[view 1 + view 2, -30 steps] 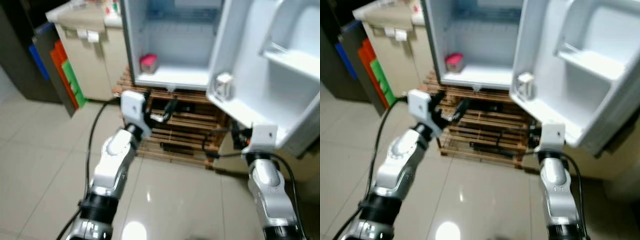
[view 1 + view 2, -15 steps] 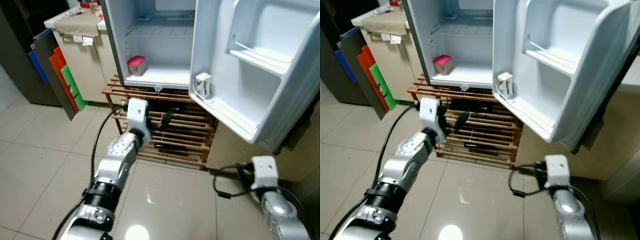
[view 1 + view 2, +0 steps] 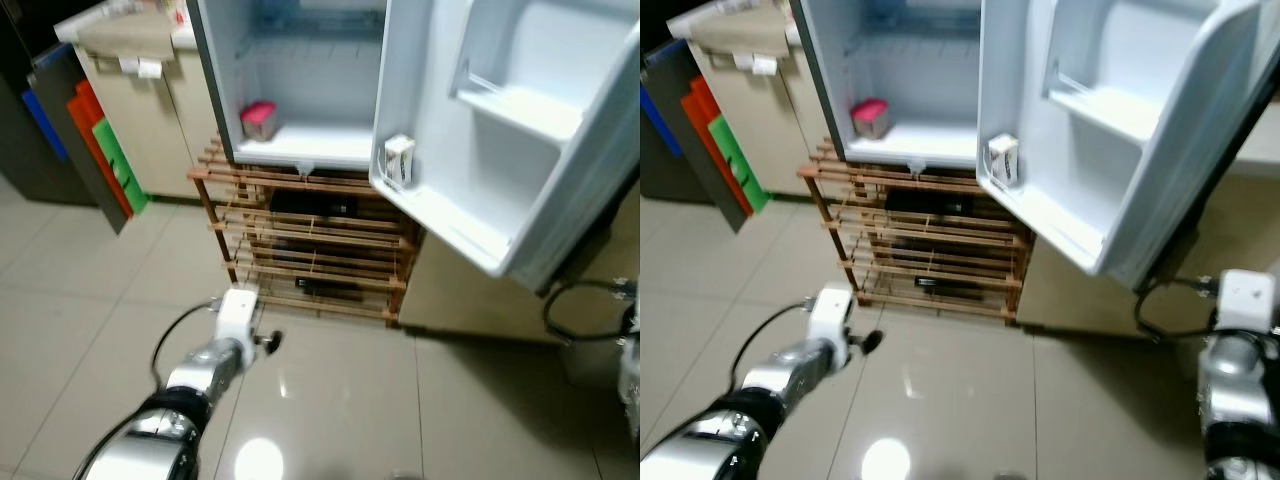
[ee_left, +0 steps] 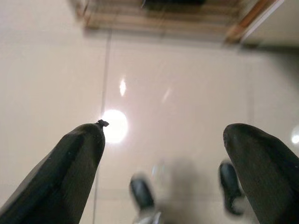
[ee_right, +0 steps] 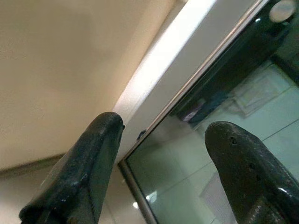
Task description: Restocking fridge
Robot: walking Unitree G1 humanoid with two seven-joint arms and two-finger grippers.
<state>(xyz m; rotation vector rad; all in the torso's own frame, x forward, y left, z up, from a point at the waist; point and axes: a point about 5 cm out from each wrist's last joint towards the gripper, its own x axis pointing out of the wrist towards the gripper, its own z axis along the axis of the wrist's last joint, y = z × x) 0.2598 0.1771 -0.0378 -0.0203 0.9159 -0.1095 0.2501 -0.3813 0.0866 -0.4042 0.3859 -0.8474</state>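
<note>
The small fridge (image 3: 300, 75) stands open on a wooden slatted rack (image 3: 310, 245). A pink-lidded container (image 3: 258, 118) sits on its bottom shelf at the left. A small white carton (image 3: 398, 158) stands in the lower bin of the open door (image 3: 500, 150). My left gripper (image 3: 268, 342) hangs low over the tiled floor in front of the rack. In the left wrist view it (image 4: 163, 128) is open with only floor between the fingers. My right arm (image 3: 1238, 340) is at the far right beside the door. In the right wrist view my right gripper (image 5: 163, 123) is open and holds nothing.
A beige cabinet (image 3: 150, 110) stands left of the fridge, with red, green and blue boards (image 3: 105, 150) leaning beside it. A black cable (image 3: 575, 300) loops under the open door at the right. The glossy tiled floor (image 3: 330, 400) stretches in front of the rack.
The left arm has dropped from rack height. The left gripper now hangs near the floor, and the right arm has swung out to the far right. The camera has shifted too.
</note>
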